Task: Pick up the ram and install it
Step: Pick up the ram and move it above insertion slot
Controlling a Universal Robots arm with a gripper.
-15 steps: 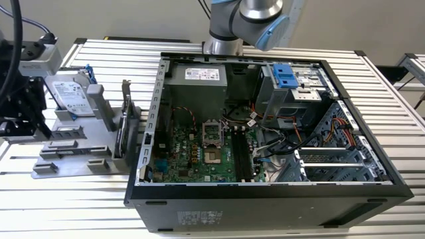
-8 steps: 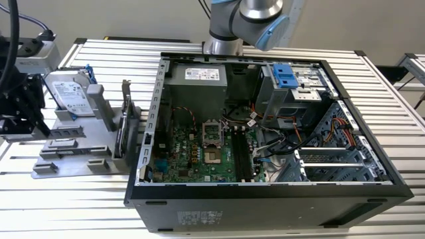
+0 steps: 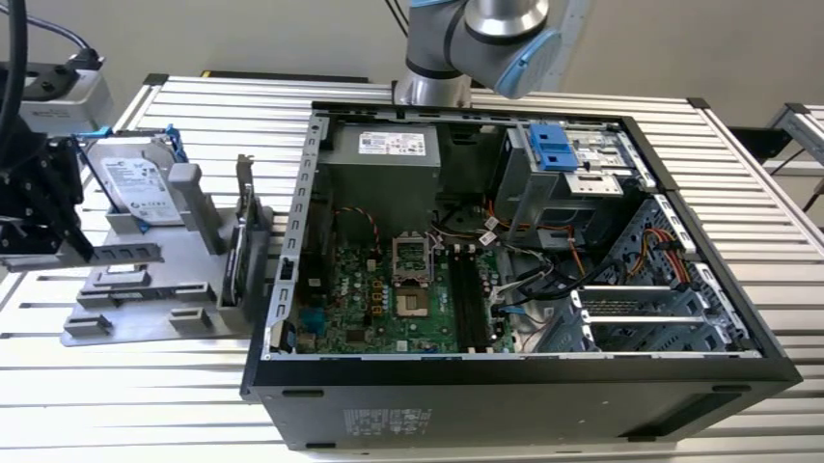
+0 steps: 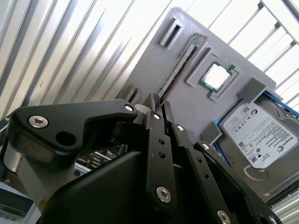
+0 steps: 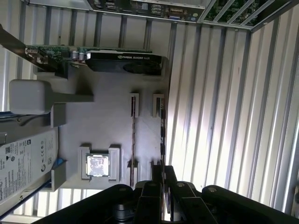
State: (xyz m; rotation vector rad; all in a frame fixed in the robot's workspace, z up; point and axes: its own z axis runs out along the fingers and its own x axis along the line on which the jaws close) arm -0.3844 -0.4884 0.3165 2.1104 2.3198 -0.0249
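While one ram (image 5: 162, 135) board stands on its long edge in the slotted grey holder (image 5: 107, 140), close along one border of it, the pick-up is by my reading already done, with another board lifted in the gripper. Its long axis runs straight away from the gripper (image 5: 162, 170), and the far end aims at the graphics card (image 5: 124, 60), which stands at the holder's side toward the computer case (image 3: 515, 405). In both wrist views the black fingers (image 5: 152, 186) look clenched nearly together, grasping a ram board. The processor chip (image 5: 98, 165) lies near the ram, with the hard drive (image 5: 23, 158) beyond it. In the exterior view the holder sits on the bench (image 3: 129, 415) in the left of the frame, and the case takes the centre and right. The grasp likely called for fingers parted enough to straddle the thin board, then lowered square to its flat faces.
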